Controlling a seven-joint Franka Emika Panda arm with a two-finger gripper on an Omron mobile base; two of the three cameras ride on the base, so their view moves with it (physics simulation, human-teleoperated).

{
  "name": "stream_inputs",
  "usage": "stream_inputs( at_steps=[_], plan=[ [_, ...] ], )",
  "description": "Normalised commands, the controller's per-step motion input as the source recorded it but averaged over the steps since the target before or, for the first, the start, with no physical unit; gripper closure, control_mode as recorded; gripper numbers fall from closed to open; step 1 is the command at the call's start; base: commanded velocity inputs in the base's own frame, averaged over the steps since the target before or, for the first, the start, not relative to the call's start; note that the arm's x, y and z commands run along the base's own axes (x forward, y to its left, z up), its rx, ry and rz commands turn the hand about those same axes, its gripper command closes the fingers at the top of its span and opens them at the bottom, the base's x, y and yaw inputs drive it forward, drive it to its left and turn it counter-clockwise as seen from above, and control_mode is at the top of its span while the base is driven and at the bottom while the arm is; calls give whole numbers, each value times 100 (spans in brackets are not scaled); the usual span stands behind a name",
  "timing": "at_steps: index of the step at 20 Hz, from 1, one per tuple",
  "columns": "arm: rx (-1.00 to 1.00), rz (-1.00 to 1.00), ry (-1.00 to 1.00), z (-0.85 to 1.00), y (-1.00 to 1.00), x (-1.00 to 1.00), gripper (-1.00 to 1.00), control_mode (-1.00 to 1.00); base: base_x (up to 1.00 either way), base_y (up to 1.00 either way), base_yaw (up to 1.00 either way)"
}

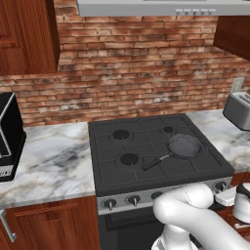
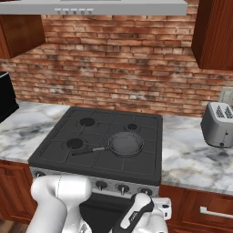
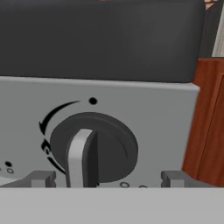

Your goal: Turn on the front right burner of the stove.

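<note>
The stove (image 1: 161, 146) sits in the marble surface (image 1: 53, 161) against a brick wall (image 1: 141, 68), its silver knob strip (image 1: 161, 195) along the front edge. A pan (image 1: 184, 146) rests on the front right burner, handle pointing toward the front left burner (image 1: 129, 158). In the hand view the rightmost knob (image 3: 94, 148) is close ahead, its silver grip upright, with the strip's right end and a wooden cabinet side (image 3: 208, 122) just beside it, leaving little room there. The arm (image 1: 195, 215) is bent low in front of the oven, hand aimed at the strip. The tool (image 3: 107, 179) is open: its fingertips (image 3: 41, 178) stand apart on either side of the knob, not touching it. A toaster (image 2: 218, 123) stands well right on the surface.
</note>
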Motion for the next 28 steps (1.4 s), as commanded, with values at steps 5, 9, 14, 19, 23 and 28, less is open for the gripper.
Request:
stream_inputs(
  at_steps=[5,9,14,19,23,28],
  plan=[
    [0,0,0,0,0,5,100,-100,0,0,0],
    [0,0,0,0,0,0,100,-100,0,0,0],
    [0,0,2,0,0,0,100,-100,0,0,0],
    [-2,1,-2,0,0,-1,100,-100,0,0,0],
    [-15,0,0,0,1,0,100,-100,0,0,0],
    [-41,0,7,0,1,2,100,-100,0,0,0]
  ],
)
